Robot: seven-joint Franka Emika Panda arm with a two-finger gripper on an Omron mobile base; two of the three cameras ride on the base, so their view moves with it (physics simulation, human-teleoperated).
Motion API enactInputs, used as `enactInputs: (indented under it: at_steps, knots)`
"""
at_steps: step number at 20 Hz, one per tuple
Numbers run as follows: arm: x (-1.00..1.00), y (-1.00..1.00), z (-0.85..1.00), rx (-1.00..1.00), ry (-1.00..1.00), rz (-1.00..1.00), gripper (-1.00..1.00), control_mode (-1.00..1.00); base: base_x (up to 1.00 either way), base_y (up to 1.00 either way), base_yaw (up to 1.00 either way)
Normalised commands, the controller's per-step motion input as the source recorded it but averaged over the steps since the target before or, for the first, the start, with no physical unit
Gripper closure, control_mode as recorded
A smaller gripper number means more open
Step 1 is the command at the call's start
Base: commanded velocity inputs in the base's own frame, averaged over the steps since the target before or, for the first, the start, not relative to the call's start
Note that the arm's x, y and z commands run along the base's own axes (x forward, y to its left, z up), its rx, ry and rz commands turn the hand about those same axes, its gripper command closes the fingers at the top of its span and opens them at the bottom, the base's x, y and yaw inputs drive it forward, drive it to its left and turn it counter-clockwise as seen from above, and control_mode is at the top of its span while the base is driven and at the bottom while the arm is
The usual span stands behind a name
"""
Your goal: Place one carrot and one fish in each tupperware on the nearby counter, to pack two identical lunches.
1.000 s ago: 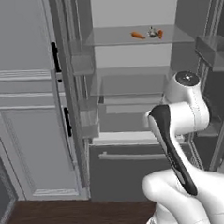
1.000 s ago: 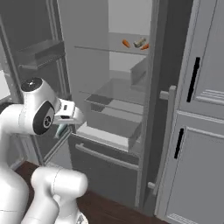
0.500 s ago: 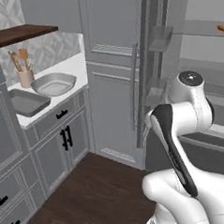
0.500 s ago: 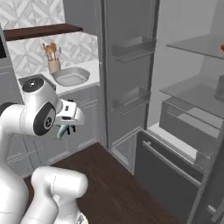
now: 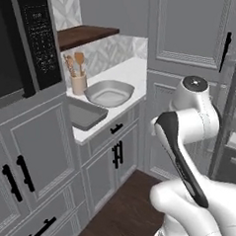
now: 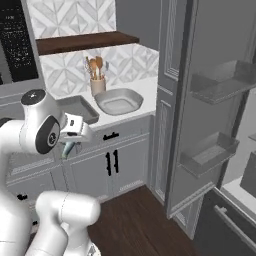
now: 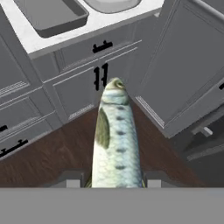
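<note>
- Left: a microwave [image 5: 16, 47] fills the 9 to 11 o'clock sector of the left base view, with a dark wooden shelf [image 5: 87, 35] at its 3 o'clock side.
- Below the shelf, the counter [image 5: 132, 72] carries a utensil cup [image 5: 78, 83] and two tupperware. The nearer tupperware [image 5: 85, 113] sits at 7 o'clock of the cup; the farther tupperware [image 5: 109, 93] sits at 4 o'clock of the cup, just beside the first.
- Task state: both tupperware appear empty in the base views and in the hand view. Judged from this, no carrot and no fish has been placed; two carrots and two fish remain to be packed.
- Centre: the fish [image 7: 116, 140] is clamped between the gripper's fingers in the hand view, head pointing to 12 o'clock toward the cabinet doors [image 7: 83, 83] below the counter. This fish is the first item in transit.
- Arm pose: in the right base view the arm is folded close to the body, and the gripper [image 6: 70, 146] hangs at cabinet-front height, at 7 o'clock of the nearer tupperware and well apart from it.
- In the hand view the nearer tupperware [image 7: 50, 15] lies at 11 o'clock of the fish, above it and not yet reached.
- Right: an open fridge door [image 6: 207, 115] with door bins stands at 3 o'clock in the right base view.
- Next requirement, as a judgement: raise and extend the arm over the counter before releasing.
</note>
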Motion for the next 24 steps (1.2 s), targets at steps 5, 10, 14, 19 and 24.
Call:
enactInputs:
  at_steps: [5, 10, 14, 19, 24]
  knots:
    - [0.00, 0.00, 0.00, 0.00, 0.00, 0.00, 1.00, 1.00, 1.00, 0.18, 0.07]
    - [0.00, 0.00, 0.00, 0.00, 0.00, 0.00, 1.00, 1.00, 1.00, -0.16, 0.25]
    - [0.00, 0.00, 0.00, 0.00, 0.00, 0.00, 1.00, 1.00, 1.00, -0.52, 0.27]
    - [0.00, 0.00, 0.00, 0.00, 0.00, 0.00, 1.00, 1.00, 1.00, -0.39, 0.24]
    - [1.00, 0.13, -0.65, 0.04, 0.15, 0.11, 1.00, -1.00, 0.00, 0.00, 0.00]
